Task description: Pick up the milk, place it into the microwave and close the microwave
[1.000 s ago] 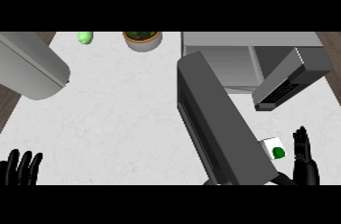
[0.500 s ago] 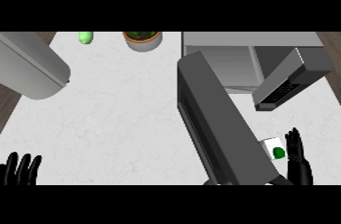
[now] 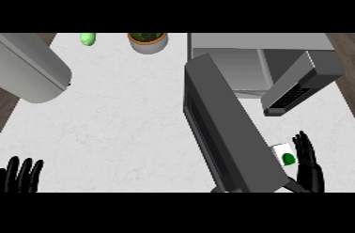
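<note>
We see the milk [image 3: 285,155] on the counter [image 3: 125,133], just right of the open microwave door [image 3: 225,133], which hides its left side. It looks like a light, stiff carton; we judge its flat sides best to hold. Our right hand [image 3: 307,164] stands beside it, fingers straight, holding nothing. The left hand [image 3: 21,176] rests open, lower left.

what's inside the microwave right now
The microwave shows only bare grey walls and floor; its open door hides the cavity's front edge. The milk stands outside on the counter, beside the right hand.
</note>
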`<state>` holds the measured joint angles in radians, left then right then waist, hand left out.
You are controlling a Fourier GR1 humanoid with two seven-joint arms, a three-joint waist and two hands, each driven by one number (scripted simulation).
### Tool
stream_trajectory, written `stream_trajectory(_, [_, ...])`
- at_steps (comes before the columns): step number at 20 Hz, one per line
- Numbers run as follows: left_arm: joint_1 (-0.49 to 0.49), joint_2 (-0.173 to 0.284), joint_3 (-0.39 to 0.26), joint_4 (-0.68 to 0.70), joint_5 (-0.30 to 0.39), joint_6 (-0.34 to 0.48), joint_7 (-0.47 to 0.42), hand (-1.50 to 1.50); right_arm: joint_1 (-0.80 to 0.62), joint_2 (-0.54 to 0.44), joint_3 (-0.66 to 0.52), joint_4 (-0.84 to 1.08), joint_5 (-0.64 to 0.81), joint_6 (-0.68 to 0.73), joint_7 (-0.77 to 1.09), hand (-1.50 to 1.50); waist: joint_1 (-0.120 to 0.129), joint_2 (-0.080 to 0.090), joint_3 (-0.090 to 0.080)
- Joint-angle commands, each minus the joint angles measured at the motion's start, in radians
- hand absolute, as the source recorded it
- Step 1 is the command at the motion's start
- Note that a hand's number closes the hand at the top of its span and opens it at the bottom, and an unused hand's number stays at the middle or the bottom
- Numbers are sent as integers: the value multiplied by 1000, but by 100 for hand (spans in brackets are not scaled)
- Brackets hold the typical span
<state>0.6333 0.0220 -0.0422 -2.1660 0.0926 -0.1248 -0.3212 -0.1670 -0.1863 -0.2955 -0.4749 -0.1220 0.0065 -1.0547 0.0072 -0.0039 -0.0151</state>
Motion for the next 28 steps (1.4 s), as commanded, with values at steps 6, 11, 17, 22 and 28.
stream_trajectory(6, [-50, 13, 37, -3, 16, 7, 48, -150, -25, 31, -19, 18, -58, 164, -108, 150, -2, 5, 16])
stream_trajectory(11, [-41, 13, 43, -5, 30, -9, 41, -150, -18, 42, 9, -17, -64, 234, -74, 150, -2, 4, 16])
stream_trajectory(17, [-20, 14, 13, -17, 16, -26, 38, -150, -173, 18, 133, -69, -11, 354, 111, 150, 20, 7, 17])
stream_trajectory(22, [-3, 10, 5, -10, 18, -39, 16, -150, -291, -95, 192, -47, -8, 591, 200, 150, 47, 13, 19])
stream_trajectory(28, [25, 13, 56, -38, 62, -41, 19, -150, -325, -128, 246, -75, 13, 643, 218, 150, 19, 7, 17])
